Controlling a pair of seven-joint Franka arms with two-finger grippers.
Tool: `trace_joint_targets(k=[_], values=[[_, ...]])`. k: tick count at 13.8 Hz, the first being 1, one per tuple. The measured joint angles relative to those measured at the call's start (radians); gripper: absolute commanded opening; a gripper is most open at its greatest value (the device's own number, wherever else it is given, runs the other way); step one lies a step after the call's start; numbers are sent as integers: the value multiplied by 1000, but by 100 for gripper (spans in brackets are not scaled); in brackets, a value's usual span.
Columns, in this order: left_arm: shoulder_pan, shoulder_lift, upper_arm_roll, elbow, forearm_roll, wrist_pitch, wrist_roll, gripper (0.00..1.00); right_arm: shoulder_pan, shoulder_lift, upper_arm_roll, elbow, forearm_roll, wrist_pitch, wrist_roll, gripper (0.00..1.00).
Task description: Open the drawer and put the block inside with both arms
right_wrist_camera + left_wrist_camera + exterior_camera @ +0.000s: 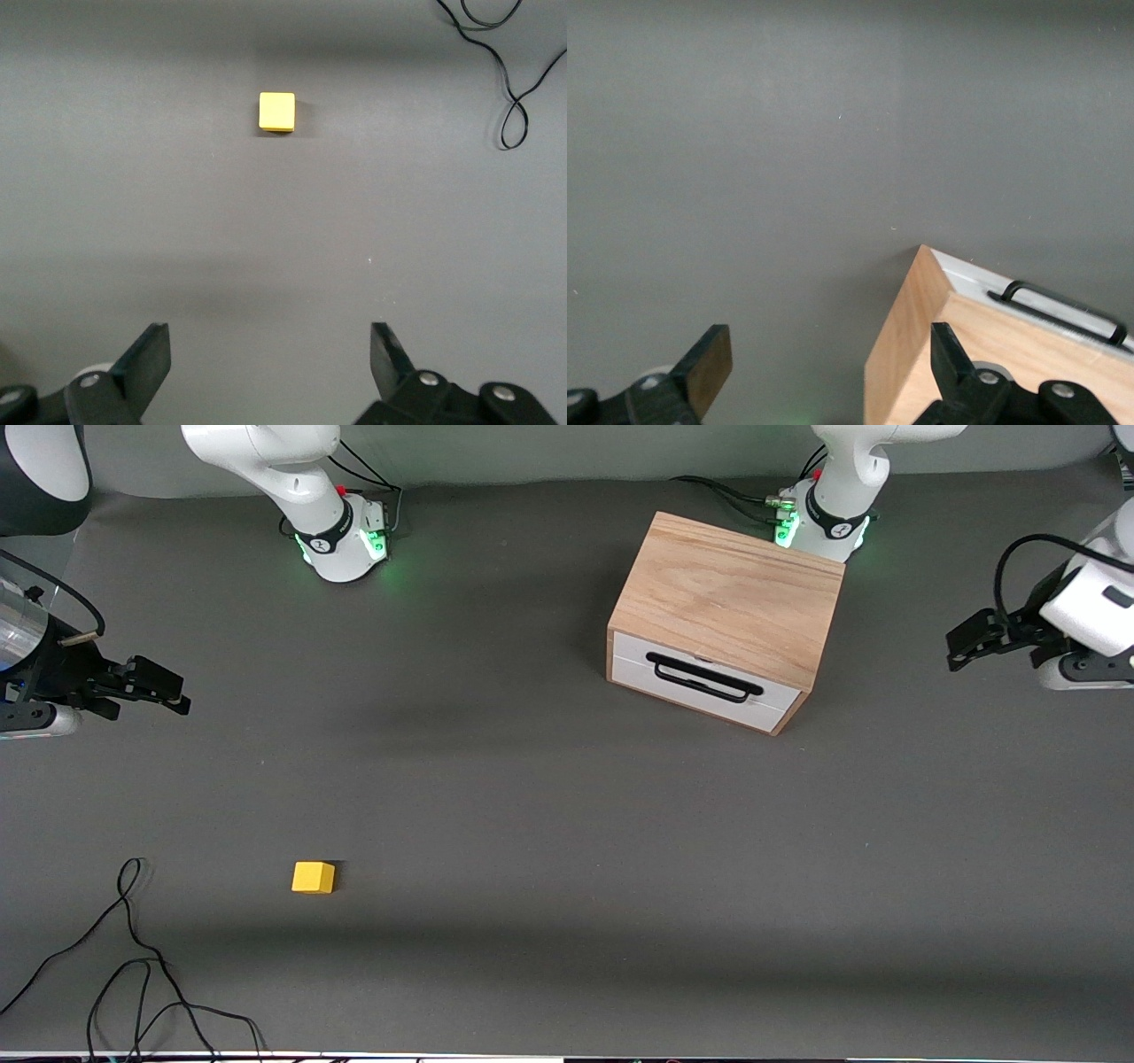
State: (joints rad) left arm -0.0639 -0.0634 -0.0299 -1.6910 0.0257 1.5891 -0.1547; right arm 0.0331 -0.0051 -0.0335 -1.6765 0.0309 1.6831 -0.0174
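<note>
Front view: nothing is started. My left pincer (961, 648) waits, spread wide, beside the light wooden box's shut white drawer (704, 684); its black wire handle (702, 676) needs hooking first.

Left wrist view: drawer (1036, 301) just ahead.

Right wrist view: right pincer (270, 363) gapes wide, small yellow cube block (276, 112) ahead on the grey table (133, 195).

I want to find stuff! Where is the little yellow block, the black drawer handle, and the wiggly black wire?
block (313, 877): front view, on its yellow top face.
drawer handle (704, 677): front view, middle of the black bar on the white panel.
wire (133, 957): front view, on a loop lying on the table.
</note>
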Motion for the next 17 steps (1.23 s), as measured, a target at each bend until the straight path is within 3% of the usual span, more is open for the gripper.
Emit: trace_joint_targets(k=[5, 10, 13, 17], values=[[-11, 31, -72, 24, -3, 2, -321, 100, 0, 0, 0, 0, 0, 0, 0, 100], [-19, 90, -281, 59, -1, 13, -905, 100, -1, 1, -1, 0, 0, 0, 0, 100], [-23, 142, -388, 81, 1, 16, -1154, 100, -1, 1, -2, 0, 0, 0, 0, 100], [-104, 226, -426, 88, 21, 37, -1409, 100, 0, 2, -1, 0, 0, 1, 0, 100]])
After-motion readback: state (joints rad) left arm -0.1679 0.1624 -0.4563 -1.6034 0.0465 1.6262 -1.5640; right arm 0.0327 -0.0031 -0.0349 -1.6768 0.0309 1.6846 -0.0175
